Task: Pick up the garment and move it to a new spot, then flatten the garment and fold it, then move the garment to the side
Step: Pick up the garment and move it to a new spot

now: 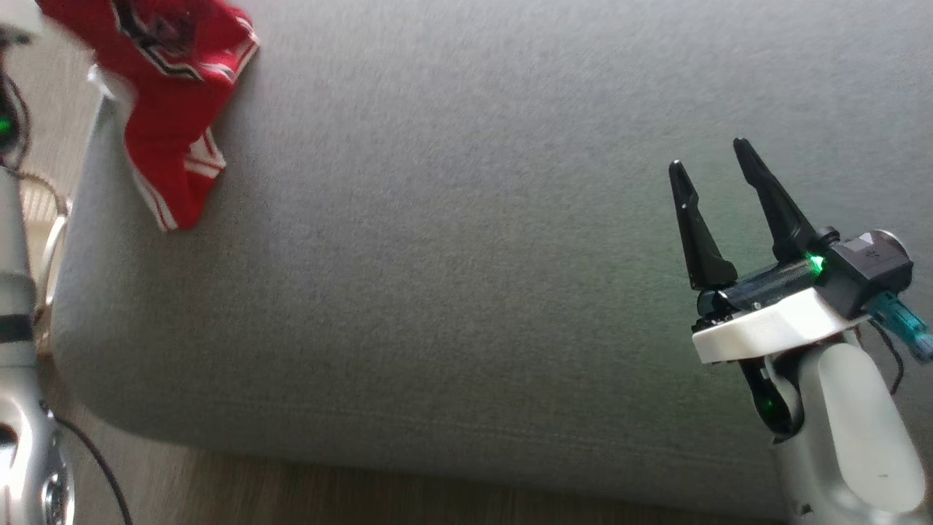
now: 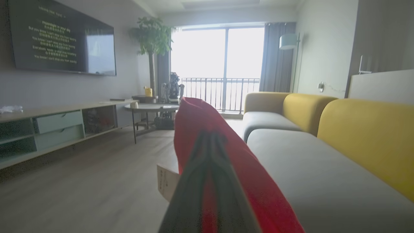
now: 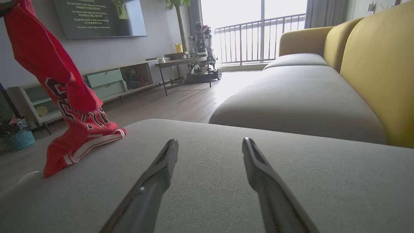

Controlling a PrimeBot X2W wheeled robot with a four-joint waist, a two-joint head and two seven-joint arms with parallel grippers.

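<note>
Left hand (image 2: pixel 210 139) grips red garment (image 1: pixel 175 109); right hand (image 1: pixel 708 154) spread wide over sofa (image 1: pixel 437 255).

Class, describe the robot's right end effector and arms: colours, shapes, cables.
The right end effector has two long black tapering fingers on a white plate, with a green light and teal plug. Its forearm is pale grey. The left arm is silvery with a black cable.

The head view looks steeply down, from close, on the grey sofa seat (image 1: pixel 437 255). Both wrist views sit low and face along it toward the balcony window (image 2: pixel 223 58), sharing the wall screen (image 3: pixel 100 17) around 10 o'clock. The red garment (image 3: pixel 58 84) shows at 9 o'clock in the right wrist view and at 11 o'clock in the head view.
</note>
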